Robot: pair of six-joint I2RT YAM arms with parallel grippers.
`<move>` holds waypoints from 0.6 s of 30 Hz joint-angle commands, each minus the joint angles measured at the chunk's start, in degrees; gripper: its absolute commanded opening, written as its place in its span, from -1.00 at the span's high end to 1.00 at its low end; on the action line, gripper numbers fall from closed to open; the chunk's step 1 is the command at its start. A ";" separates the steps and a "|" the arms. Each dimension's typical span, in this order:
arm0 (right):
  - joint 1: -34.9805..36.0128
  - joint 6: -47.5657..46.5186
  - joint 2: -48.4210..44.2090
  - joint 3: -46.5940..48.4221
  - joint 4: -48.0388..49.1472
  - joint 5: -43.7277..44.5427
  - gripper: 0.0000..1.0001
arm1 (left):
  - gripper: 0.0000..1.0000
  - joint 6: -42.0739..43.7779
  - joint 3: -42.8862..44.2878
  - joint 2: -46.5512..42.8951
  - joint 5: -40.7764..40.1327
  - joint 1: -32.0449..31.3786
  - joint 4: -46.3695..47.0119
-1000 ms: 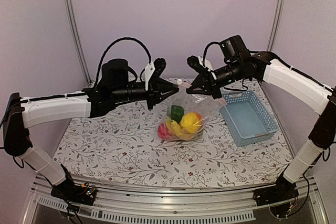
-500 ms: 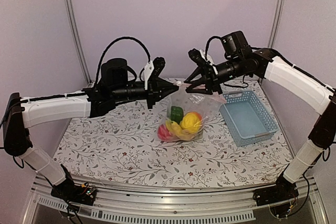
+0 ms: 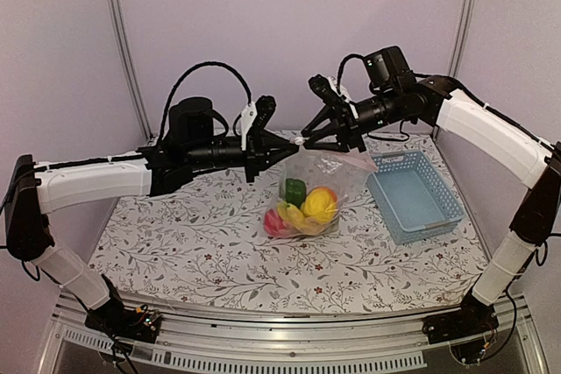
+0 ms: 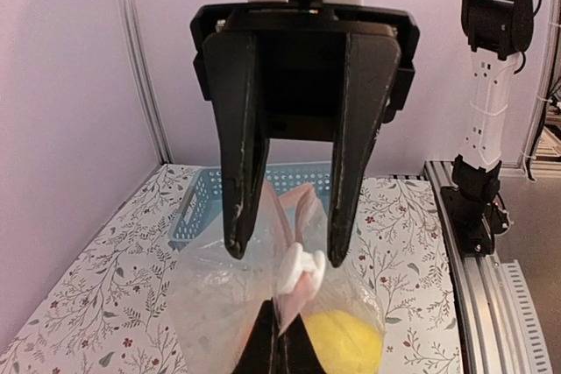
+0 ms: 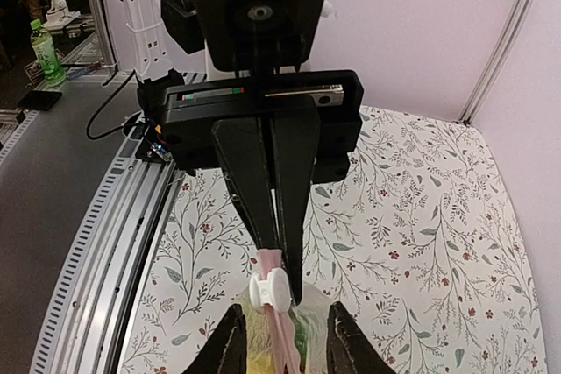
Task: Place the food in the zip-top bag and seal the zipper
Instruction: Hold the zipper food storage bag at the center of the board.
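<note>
**Colleague:** What is on your screens? Please begin with the big things.

**Operator:** The biggest is the table [image 3: 175, 243], covered with a flowered cloth. On its right side I see the light-blue basket [image 3: 414, 197]. Just left of the basket, near the middle of the table, is the zip-top bag [image 3: 337, 168]. Its lower part seems to rest on the cloth, and its mouth end is lifted up between my two grippers.

**Colleague:** And where is the food?

**Operator:** The food [image 3: 303, 206] is inside the bag, all together at the bottom. I can make out a green piece, a yellow one, a red-pink one and something banana-yellow.

**Colleague:** How do the jaws stand?

**Operator:** The left gripper [image 5: 280, 243] has its jaws pressed together on the top edge of the bag. The right gripper [image 4: 287, 250] faces it, almost tip to tip. Its jaws are a little apart and hold nothing. One finger stands on each side of the zipper [image 5: 280, 321], which looks to me like a pinkish strip.

**Colleague:** Anything smaller?

**Operator:** Yes, the white slider [image 4: 298, 264] on this strip. It sits just beside the left fingertips and between the right ones. I cannot tell whether the right fingers touch it, or whether the mouth is closed along all its length.
</note>
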 commanded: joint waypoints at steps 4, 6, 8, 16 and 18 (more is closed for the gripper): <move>0.93 -0.59 1.35 1.24 -1.02 0.58 0.43 | 1.00 -0.98 1.92 0.10 1.15 0.50 -0.44; 1.07 -0.52 1.22 1.19 -0.67 0.61 0.44 | 1.00 -1.07 2.08 0.16 1.25 0.50 -0.59; 1.22 -0.34 1.26 1.24 -0.45 0.68 0.48 | 1.00 -1.12 2.27 0.24 1.46 0.48 -0.91; 1.46 0.27 1.19 1.41 0.45 1.46 0.62 | 1.00 -1.28 2.28 0.35 1.81 0.51 -1.48; 1.47 0.42 1.10 1.44 0.66 1.65 0.65 | 1.00 -1.32 2.28 0.32 1.81 0.43 -1.63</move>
